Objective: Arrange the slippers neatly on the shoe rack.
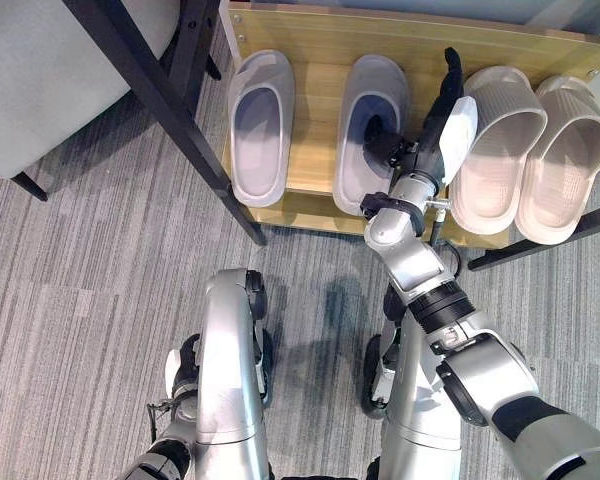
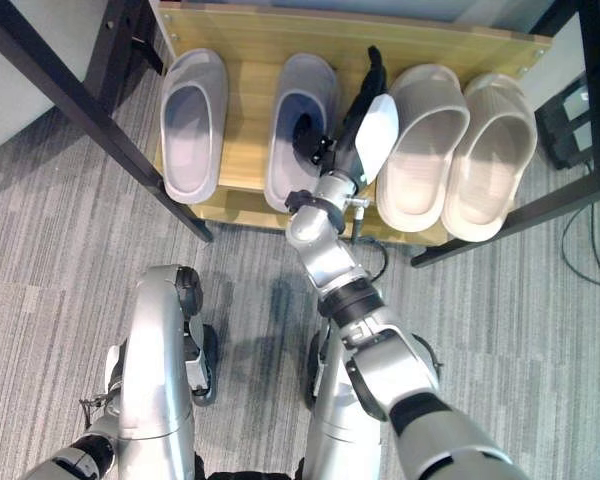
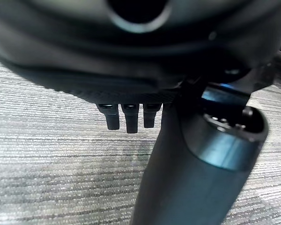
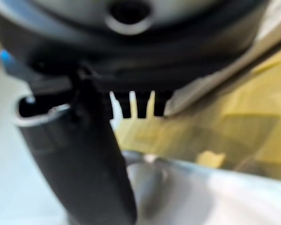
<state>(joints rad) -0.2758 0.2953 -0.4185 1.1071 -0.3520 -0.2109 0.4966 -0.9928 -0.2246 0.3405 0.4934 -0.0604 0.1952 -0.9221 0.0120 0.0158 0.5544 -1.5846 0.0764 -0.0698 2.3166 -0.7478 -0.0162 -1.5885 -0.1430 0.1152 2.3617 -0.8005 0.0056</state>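
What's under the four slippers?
A wooden shelf of the shoe rack lies under the two grey slippers and two beige slippers. The right hand covers part of the shelf between the pairs.

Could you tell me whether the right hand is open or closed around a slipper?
Open: the right hand stretches straight fingers between the grey slipper and the beige slipper on the shoe rack, gripping neither.

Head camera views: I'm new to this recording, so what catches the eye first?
Four slippers lie in a row on the wooden shoe rack: two grey slippers on the left, two beige slippers on the right. The right hand reaches between the pairs, fingers straight. The left hand hangs low over grey carpet.
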